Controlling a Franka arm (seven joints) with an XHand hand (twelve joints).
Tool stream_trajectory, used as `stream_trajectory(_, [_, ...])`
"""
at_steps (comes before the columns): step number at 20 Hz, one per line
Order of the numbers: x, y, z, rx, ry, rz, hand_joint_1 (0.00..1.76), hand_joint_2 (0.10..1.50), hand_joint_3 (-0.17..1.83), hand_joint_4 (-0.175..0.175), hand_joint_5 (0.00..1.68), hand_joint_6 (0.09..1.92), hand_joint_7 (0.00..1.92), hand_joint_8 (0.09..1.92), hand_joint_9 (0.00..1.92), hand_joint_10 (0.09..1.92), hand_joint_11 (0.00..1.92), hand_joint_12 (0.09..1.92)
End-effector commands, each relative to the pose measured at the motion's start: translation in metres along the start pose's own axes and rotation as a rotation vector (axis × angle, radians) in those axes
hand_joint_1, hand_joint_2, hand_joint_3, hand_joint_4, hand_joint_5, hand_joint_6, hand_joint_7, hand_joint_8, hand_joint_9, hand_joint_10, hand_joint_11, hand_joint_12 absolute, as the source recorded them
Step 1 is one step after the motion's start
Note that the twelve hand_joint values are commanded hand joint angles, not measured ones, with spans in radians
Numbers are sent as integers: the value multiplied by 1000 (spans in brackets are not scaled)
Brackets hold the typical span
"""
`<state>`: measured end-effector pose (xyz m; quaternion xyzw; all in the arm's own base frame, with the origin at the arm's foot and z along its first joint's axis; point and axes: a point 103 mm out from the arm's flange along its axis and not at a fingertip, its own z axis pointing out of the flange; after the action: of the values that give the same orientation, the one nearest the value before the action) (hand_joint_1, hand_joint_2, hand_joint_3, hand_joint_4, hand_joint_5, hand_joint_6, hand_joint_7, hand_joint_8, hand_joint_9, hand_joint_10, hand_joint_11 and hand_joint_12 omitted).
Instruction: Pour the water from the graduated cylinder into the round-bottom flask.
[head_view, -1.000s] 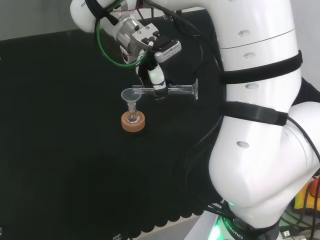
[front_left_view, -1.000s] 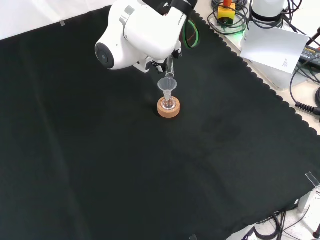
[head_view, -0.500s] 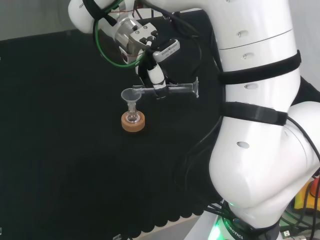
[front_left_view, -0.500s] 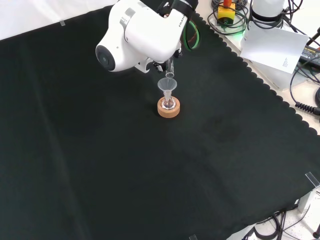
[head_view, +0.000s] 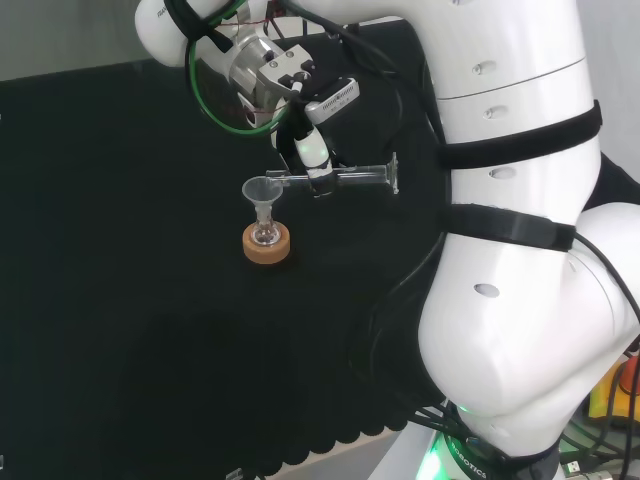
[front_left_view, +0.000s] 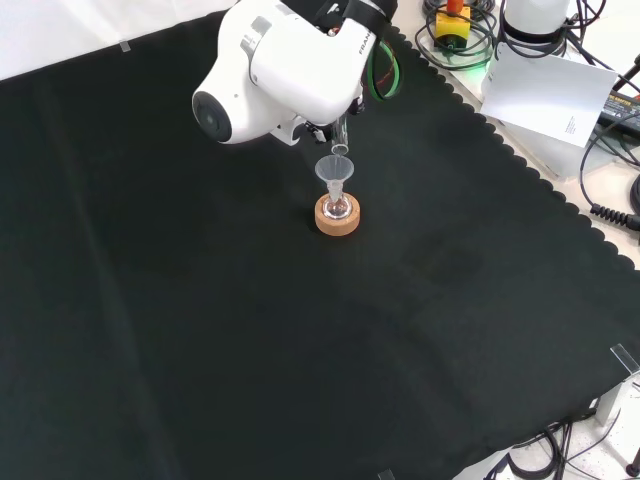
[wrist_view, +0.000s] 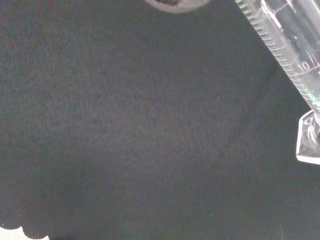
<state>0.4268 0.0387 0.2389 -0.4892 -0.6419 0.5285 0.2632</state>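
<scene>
The hand (head_view: 312, 152) grips the graduated cylinder (head_view: 345, 178), still level, mouth over the funnel (head_view: 262, 190) in the round-bottom flask (head_view: 265, 236). The head view shows barely any shift, so pouring probably continues.

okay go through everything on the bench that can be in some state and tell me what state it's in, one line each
graduated cylinder: held by the hand, tipped about level, mouth over the funnel.
hand: fingers curled round the cylinder.
funnel: upright in the flask's neck.
round-bottom flask: upright on its stand; contents too small to tell.
cork ring: flat on the cloth, under the flask.
</scene>
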Motion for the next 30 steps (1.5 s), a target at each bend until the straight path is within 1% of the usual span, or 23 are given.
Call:
stream_trajectory(1, [0, 1, 1, -11, -6, 5, 1273, 1092, 0, -175, 999, 948, 1055, 928, 1552, 87, 1215, 749])
stream_trajectory(12, [5, -3, -1, -27, -11, 5, 1272, 1093, 0, -175, 998, 949, 1055, 928, 1554, 87, 1215, 749])
stream_trajectory(18, [6, 0, 1, -44, -3, -10, 1272, 1093, 0, -175, 997, 950, 1054, 929, 1555, 87, 1215, 749])
stream_trajectory(19, [4, 0, 2, -54, 0, -16, 1272, 1093, 0, -175, 997, 950, 1054, 929, 1555, 87, 1215, 749])
stream_trajectory(22, [-1, -1, 6, -118, 20, -47, 1272, 1093, 0, -175, 997, 950, 1054, 930, 1555, 87, 1215, 749])
stream_trajectory(26, [-9, -3, 11, -153, 39, -52, 1272, 1093, 0, -175, 997, 951, 1054, 931, 1556, 87, 1215, 749])
stream_trajectory(30, [-18, -7, 15, -229, 65, -66, 1272, 1094, 0, -175, 996, 952, 1053, 931, 1556, 87, 1214, 748])
